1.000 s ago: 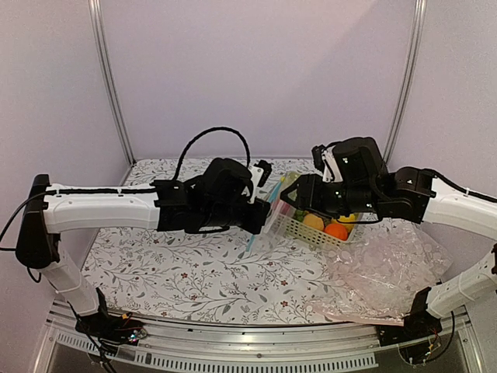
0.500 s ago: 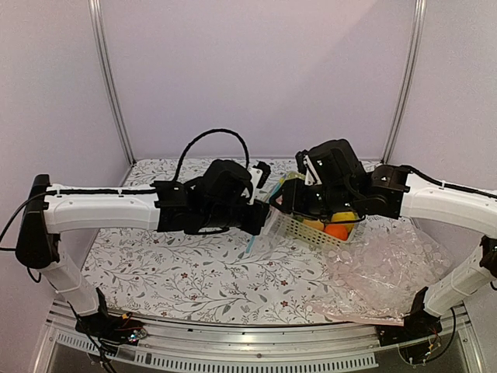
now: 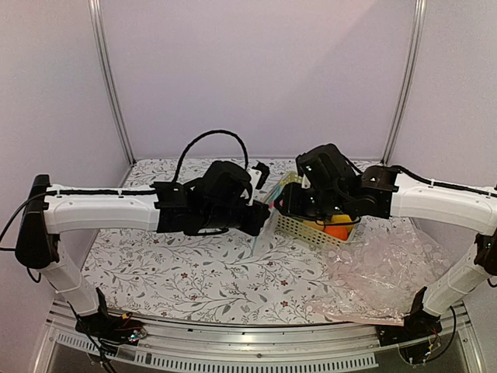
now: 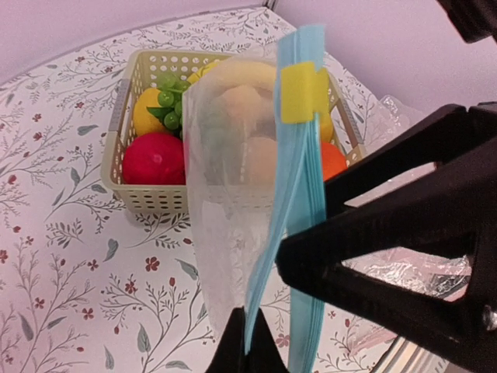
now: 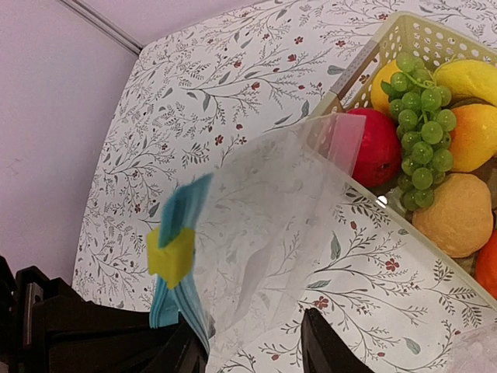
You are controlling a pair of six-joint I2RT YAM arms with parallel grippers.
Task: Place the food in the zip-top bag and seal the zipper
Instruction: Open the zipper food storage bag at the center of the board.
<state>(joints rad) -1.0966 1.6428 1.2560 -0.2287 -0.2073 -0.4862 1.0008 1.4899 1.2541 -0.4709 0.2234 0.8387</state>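
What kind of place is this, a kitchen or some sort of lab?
Most likely a lab robot booth: plain lilac walls with metal posts, a left arm and right arm bolted at a flower-print table, and a basket of toy fruit.

A robotics lab test booth, not a lived-in room. Plain lilac panels (image 3: 256, 70) enclose the floral-covered desk (image 3: 155, 268) from 9 through 12 to 3 o'clock, joined by bare aluminium posts (image 3: 109, 78). At 6 o'clock a slotted metal rail (image 3: 256, 338) carries the bolted arm bases (image 3: 101, 320). Black cabling (image 3: 210, 136) loops free above one arm.
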